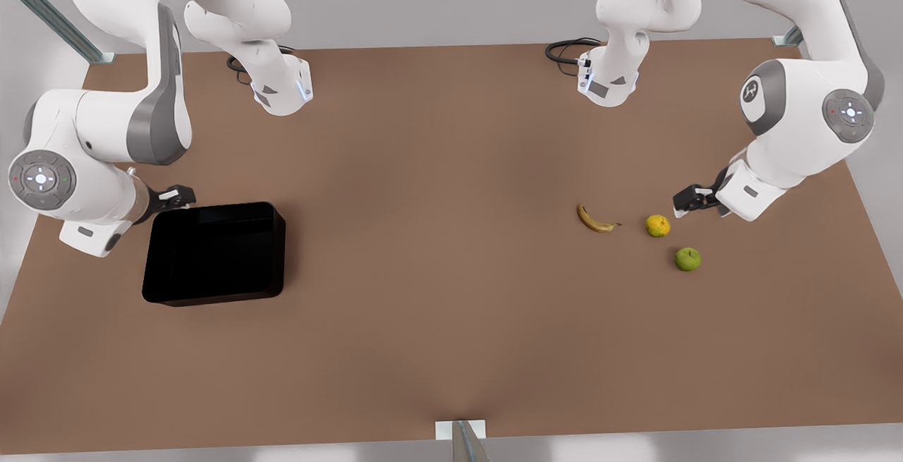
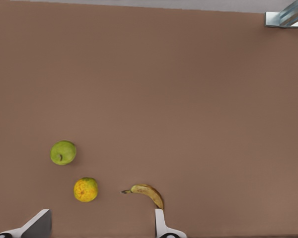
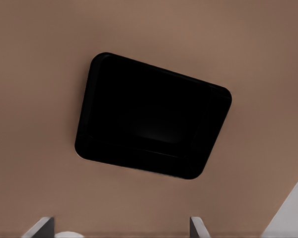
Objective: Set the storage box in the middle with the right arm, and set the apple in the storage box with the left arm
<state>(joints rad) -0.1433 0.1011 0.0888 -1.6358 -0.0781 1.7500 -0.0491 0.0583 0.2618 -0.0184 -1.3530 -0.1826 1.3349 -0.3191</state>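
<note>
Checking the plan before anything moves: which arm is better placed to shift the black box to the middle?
The right arm. Its gripper hovers open beside the storage box, at the front view's left. The left gripper, also open, waits across the table near the apple.

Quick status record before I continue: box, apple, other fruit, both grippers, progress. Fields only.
box: on the table at the front view's left, empty, not yet in the middle
apple: on the table at the front view's right, free
orange fruit: beside the apple, apart from it
banana: lies beyond the orange fruit, toward the centre
right gripper: open, by the box's rim, holding nothing
left gripper: open, near the orange fruit, holding nothing
progress: neither step done
</note>
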